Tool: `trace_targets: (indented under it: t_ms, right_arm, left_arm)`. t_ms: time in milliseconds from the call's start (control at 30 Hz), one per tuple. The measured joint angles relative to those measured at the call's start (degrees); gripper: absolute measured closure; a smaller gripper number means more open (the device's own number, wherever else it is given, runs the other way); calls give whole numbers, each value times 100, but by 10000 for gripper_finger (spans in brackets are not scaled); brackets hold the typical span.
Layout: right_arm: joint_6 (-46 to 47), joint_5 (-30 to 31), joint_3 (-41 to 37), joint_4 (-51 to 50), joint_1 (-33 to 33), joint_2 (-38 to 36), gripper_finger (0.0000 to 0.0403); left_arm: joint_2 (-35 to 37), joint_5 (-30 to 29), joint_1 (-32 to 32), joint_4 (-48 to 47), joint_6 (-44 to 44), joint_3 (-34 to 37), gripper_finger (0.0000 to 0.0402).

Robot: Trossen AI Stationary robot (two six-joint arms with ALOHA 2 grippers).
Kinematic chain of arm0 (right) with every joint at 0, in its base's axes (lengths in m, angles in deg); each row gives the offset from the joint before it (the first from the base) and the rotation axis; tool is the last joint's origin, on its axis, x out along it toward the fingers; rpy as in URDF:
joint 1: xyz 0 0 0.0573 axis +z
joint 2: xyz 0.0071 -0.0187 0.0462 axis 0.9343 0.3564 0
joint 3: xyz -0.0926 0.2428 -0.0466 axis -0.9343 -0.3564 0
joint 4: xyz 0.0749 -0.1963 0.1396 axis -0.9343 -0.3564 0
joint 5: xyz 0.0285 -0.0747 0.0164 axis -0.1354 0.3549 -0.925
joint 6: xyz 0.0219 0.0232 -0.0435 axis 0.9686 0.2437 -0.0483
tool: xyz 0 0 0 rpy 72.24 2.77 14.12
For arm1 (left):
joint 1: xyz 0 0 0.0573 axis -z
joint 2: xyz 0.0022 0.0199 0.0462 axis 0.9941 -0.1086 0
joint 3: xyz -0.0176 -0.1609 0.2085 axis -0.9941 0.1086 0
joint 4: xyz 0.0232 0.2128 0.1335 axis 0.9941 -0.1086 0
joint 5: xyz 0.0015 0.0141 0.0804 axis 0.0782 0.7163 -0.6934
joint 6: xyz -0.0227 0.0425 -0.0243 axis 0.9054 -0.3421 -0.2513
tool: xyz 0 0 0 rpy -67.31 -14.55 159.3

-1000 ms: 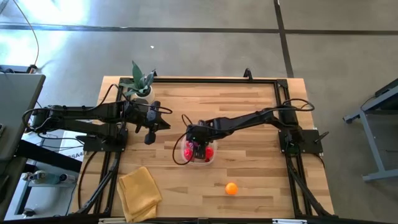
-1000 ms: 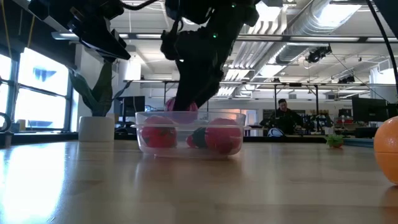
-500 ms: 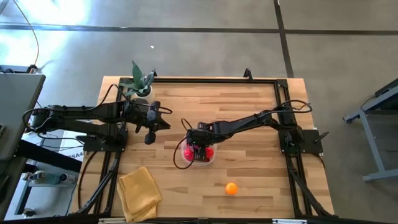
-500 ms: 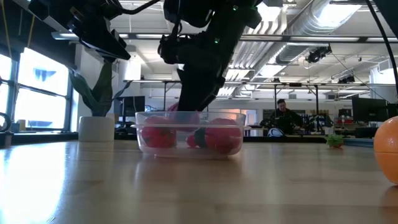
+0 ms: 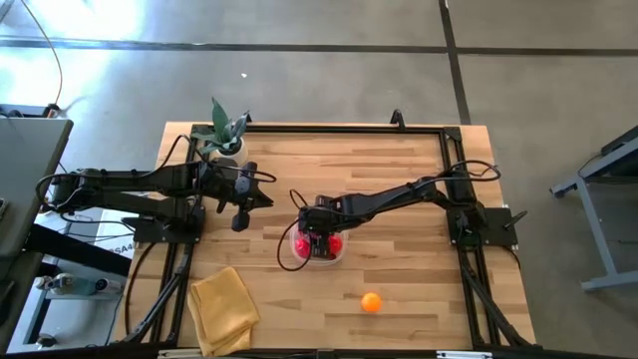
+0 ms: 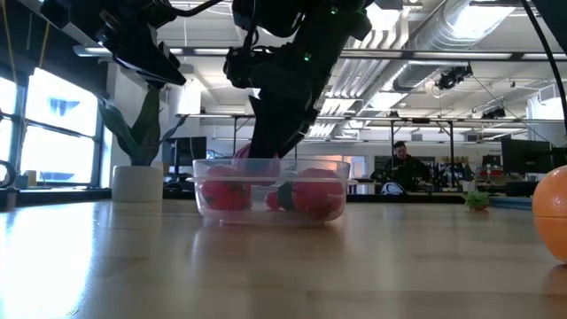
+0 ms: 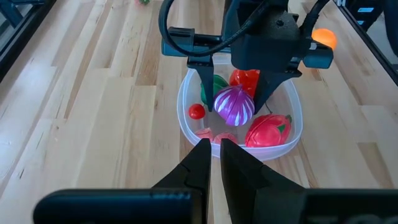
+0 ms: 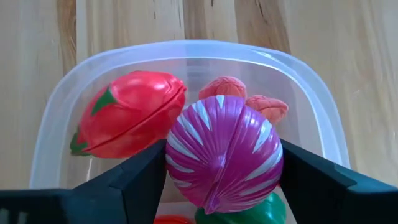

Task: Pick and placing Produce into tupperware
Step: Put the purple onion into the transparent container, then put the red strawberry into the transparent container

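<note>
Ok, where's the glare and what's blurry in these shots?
High view: bright glare on the floor at upper left. Low view: arms backlit to near-silhouettes, orange ball at the right edge soft. Right wrist view: purple onion sharp, wood beyond slightly soft.

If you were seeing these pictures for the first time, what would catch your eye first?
Probably the striped magenta onion between the right gripper's jaws, right over the clear tub mid-table that already holds red and green produce. Next, the lone orange lying on the wood near the front edge, apart from the tub.
</note>
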Motion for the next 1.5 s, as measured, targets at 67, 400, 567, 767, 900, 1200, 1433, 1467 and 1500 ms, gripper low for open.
trace_targets:
  t_ms: [67,400,567,767,900,1200,1433,1467,1500]
  right_arm:
    - [-4,-23,0,29,0,13,127]
    - [-133,-143,0,91,-4,31,125]
    - [-133,-170,0,91,-4,31,125]
    - [-133,-183,0,97,-4,31,125]
    - [-97,-257,0,113,-17,31,123]
    - [0,-248,0,115,-104,31,59]
    - [153,-223,-3,43,-118,-21,37]
    - [198,-202,-6,-12,-118,-90,37]
    - [290,-120,-7,-77,-118,-178,37]
  left_arm:
    - [0,0,-1,0,2,0,376]
    - [0,1,-1,0,1,0,376]
    - [-1,1,-1,0,1,-2,376]
    - [-1,1,0,0,1,0,376]
    - [-1,0,0,0,1,0,376]
    - [-2,1,0,0,1,-1,376]
    - [0,2,1,0,2,0,376]
    - [-2,0,0,0,2,0,376]
    - [-1,1,-1,0,1,-1,376]
